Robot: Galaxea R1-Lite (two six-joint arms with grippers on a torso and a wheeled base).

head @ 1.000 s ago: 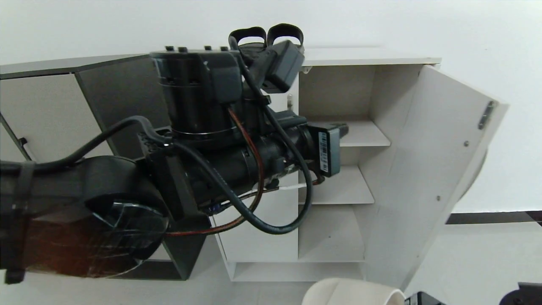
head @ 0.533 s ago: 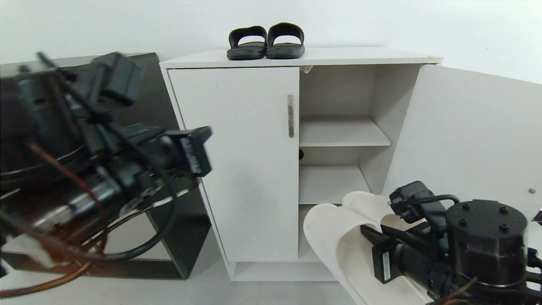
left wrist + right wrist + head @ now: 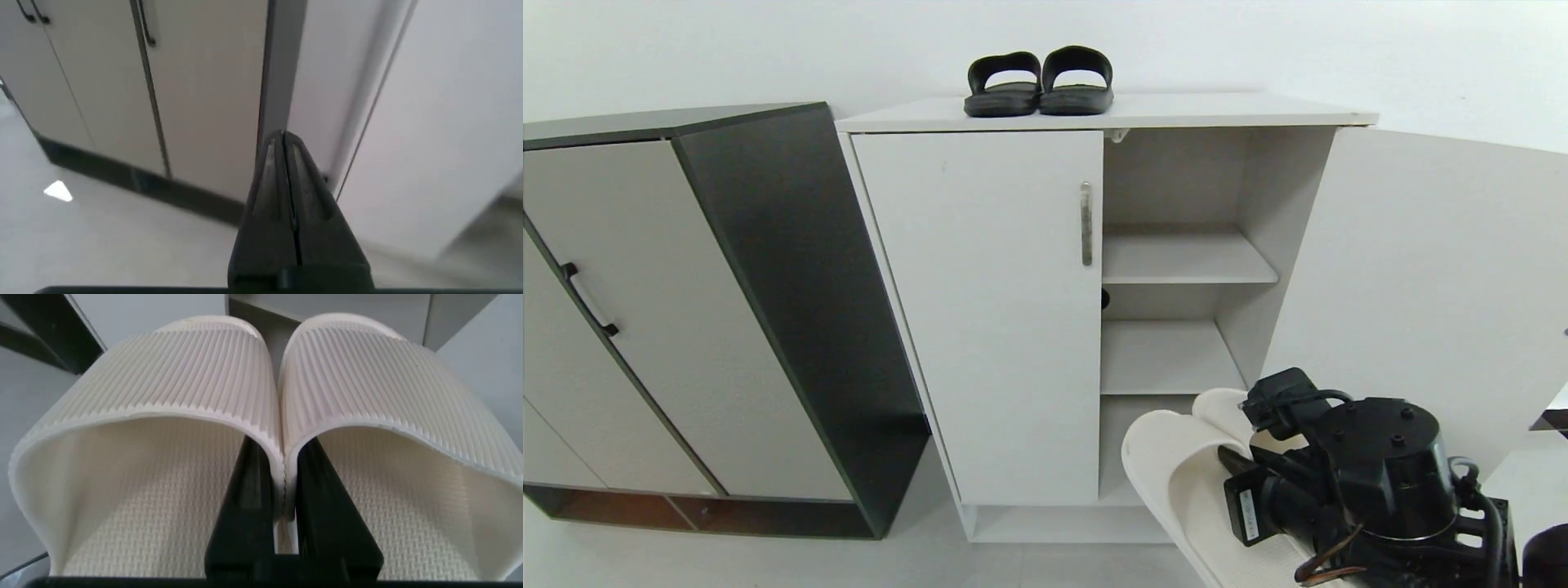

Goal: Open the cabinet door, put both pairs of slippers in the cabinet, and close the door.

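Right hand [image 3: 282, 508] holds the pair of cream slippers [image 3: 270, 400] by the inner edges of their ribbed straps. One finger sits inside each slipper, and the two straps are pinched side by side between them. In the head view the cream pair [image 3: 1172, 474] juts out ahead of the hand, toes toward the white cabinet [image 3: 980, 327], low in front of its open right half.

Beyond the hand, that open half has an upper shelf [image 3: 1186, 257] and a lower shelf [image 3: 1168, 359], both bare. The opened door [image 3: 1421, 286] stands swung wide to the hand's right. To the hand's left is the cabinet's other door, shut, with a slim metal handle [image 3: 1085, 223] at its inner edge.

High above the hand, on the cabinet's top, the black slippers [image 3: 1039, 82] stand side by side and touching, toes toward the wall. Farther to the left stands a dark cabinet [image 3: 792, 286] with grey doors.

Left hand [image 3: 283, 151] has its fingers pressed together with nothing between them. It hangs above the floor [image 3: 98, 237], facing the foot of the dark cabinet.
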